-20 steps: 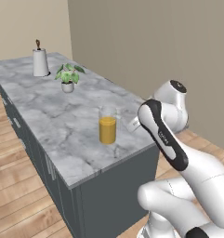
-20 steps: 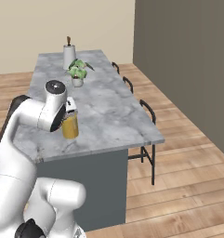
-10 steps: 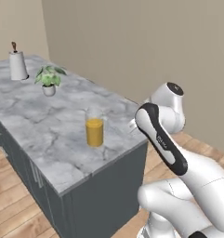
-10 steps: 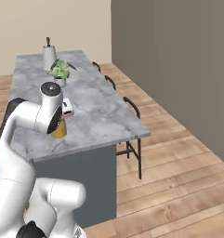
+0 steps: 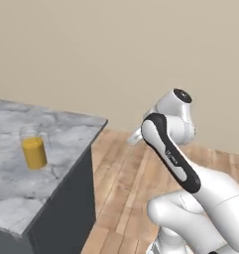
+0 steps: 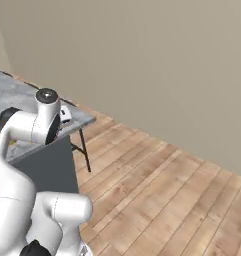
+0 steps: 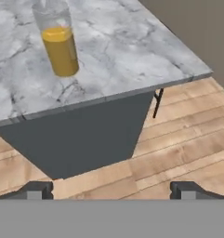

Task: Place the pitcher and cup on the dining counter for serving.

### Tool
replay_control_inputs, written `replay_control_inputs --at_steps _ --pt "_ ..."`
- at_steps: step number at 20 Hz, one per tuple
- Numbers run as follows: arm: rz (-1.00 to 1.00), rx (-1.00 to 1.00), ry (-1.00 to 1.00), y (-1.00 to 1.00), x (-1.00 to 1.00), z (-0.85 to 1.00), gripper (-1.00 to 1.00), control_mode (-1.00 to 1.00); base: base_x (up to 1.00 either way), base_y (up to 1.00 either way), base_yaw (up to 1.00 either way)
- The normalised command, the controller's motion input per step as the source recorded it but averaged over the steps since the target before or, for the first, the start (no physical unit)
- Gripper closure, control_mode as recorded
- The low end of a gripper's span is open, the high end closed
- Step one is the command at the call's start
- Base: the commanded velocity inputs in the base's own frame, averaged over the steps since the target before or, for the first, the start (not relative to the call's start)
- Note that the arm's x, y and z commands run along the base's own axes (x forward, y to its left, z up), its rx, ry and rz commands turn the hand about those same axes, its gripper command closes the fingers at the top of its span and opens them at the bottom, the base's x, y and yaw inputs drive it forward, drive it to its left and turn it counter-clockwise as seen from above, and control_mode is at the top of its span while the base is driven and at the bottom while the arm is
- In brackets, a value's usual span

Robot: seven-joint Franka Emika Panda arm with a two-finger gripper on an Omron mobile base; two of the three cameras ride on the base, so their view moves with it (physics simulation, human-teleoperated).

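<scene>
Worktop (image 5: 66, 130): grey-veined marble over dark cabinet, reaching into left of left base view, top of hand view. Wooden floor (image 6: 157, 180) beside it. Pitcher (image 7: 58, 42) upright on marble near worktop's corner, amber liquid inside, nothing touching it. Fingers (image 7: 111, 189) spread fully wide, empty, hanging over floor, clear of worktop's edge.
</scene>
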Motion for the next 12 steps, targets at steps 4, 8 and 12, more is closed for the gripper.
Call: replay_control_inputs --at_steps 4,8,12 --pt "0.00 0.00 0.00 0.00 0.00 0.00 -1.00 1.00 -0.71 0.21 -0.85" --pt "0.00 0.00 0.00 0.00 0.00 0.00 -1.00 1.00 -0.75 0.20 -0.84" --pt "0.00 0.00 0.00 0.00 0.00 0.00 -1.00 1.00 -0.72 0.16 -0.85"
